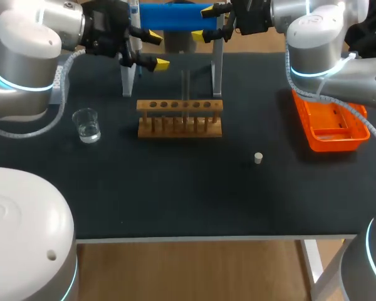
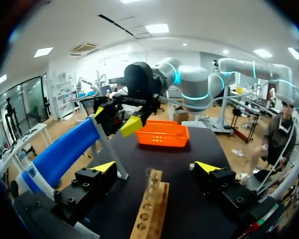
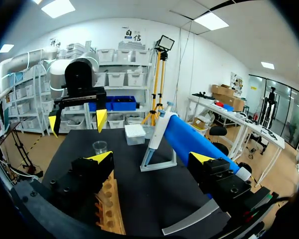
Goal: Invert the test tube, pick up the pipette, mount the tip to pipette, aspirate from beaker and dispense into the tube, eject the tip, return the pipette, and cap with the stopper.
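Half pipette [image 3: 157, 129] hid by left gripper [image 1: 156, 50]; tube [image 2: 151, 178] faint.

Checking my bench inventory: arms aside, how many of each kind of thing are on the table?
Beaker: 1
Test tube rack: 1
Test tube: 1
Stopper: 1
Orange tray: 1
Pipette: 1
Stand with blue bar: 1
White box: 1
Total: 8
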Motion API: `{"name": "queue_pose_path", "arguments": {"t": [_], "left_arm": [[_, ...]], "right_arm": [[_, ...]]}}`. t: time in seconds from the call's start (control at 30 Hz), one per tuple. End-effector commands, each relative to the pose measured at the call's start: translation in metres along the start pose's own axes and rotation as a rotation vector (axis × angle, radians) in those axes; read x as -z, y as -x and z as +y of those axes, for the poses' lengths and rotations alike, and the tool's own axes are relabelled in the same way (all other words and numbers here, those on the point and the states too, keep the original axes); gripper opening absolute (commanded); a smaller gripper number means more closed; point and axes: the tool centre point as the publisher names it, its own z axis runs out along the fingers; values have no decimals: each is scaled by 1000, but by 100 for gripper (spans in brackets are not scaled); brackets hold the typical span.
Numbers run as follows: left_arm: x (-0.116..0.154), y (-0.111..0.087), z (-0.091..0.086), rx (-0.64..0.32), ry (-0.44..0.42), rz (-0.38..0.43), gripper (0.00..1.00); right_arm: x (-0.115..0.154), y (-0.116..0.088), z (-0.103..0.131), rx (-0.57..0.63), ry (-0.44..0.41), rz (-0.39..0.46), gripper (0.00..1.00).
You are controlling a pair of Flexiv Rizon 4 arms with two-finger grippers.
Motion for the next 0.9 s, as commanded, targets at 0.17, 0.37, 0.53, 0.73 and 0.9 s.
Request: {"name": "queue_pose_path", "arguments": {"t": [0.17,0.37,0.53,0.73,0.9], "left_arm": [[-17,-4,14,-4,1,58,100],[-30,-2,23,-16,27,34,100],[-41,0,28,-27,44,13,100],[-51,1,36,-32,84,-1,100],[-58,6,43,-24,92,-28,100]], "right_arm": [[1,-1,0,0,1,-1,100],[1,-1,0,0,1,-1,100],[1,-1,0,0,1,-1,100],[1,-1,0,0,1,-1,100],[1,-1,0,0,1,-1,100]]}}
